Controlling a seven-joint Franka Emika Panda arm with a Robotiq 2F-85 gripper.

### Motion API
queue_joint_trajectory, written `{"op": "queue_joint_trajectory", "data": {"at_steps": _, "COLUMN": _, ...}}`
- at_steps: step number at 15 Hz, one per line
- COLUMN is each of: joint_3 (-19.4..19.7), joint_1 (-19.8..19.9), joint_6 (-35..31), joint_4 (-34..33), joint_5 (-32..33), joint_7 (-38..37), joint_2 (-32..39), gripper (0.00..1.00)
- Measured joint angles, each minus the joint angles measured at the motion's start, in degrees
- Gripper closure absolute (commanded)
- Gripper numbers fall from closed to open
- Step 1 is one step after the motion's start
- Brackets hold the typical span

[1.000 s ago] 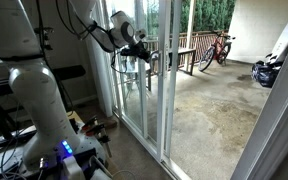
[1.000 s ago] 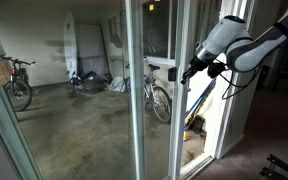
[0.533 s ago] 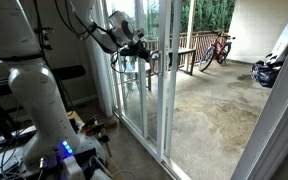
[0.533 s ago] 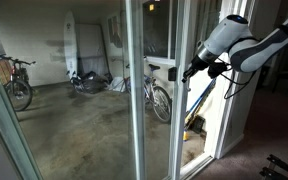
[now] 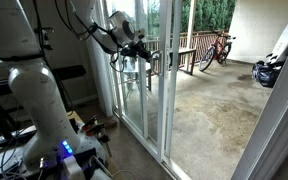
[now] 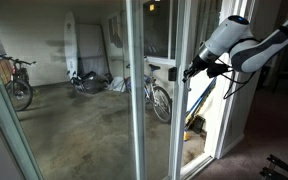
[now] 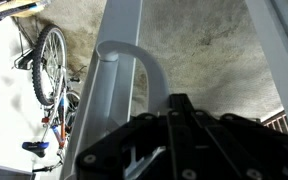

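My gripper [image 5: 144,52] is up against the white frame of a sliding glass door [image 5: 169,90], at handle height. In an exterior view the gripper [image 6: 191,70] touches the inner door frame [image 6: 179,110] from the room side. In the wrist view the black fingers [image 7: 176,100] lie together, shut, with the tip just right of the curved grey door handle [image 7: 134,55]. Nothing shows between the fingers. The tip seems to rest beside the handle loop, not around it.
Beyond the glass is a concrete patio with a bicycle [image 5: 219,45] by a wooden railing [image 5: 189,52]. Another bicycle [image 6: 159,98] and a surfboard [image 6: 71,45] stand outside. The robot's white base [image 5: 39,100] and cables [image 5: 89,128] are indoors.
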State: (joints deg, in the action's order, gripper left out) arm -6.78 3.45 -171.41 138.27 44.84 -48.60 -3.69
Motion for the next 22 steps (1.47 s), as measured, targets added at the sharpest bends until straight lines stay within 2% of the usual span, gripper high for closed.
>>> {"op": "queue_joint_trajectory", "data": {"at_steps": 3, "joint_3": 0.7, "joint_1": 0.0, "joint_6": -0.8, "joint_4": 0.4, "joint_5": -2.0, "joint_7": -0.8, "joint_2": 0.0, "gripper": 0.95}}
{"op": "queue_joint_trajectory", "data": {"at_steps": 12, "joint_3": 1.9, "joint_1": -0.8, "joint_6": -0.5, "joint_4": 1.3, "joint_5": -15.7, "joint_7": -0.6, "joint_2": -0.4, "gripper": 0.96}}
{"op": "queue_joint_trajectory", "data": {"at_steps": 17, "joint_3": 3.4, "joint_1": -3.1, "joint_6": 1.8, "joint_4": 0.9, "joint_5": -29.7, "joint_7": 4.6, "joint_2": -0.6, "gripper": 0.96}}
{"op": "queue_joint_trajectory", "data": {"at_steps": 22, "joint_3": 4.4, "joint_1": -4.1, "joint_6": 10.0, "joint_4": -2.4, "joint_5": -48.4, "joint_7": 14.6, "joint_2": -0.6, "gripper": 0.96}}
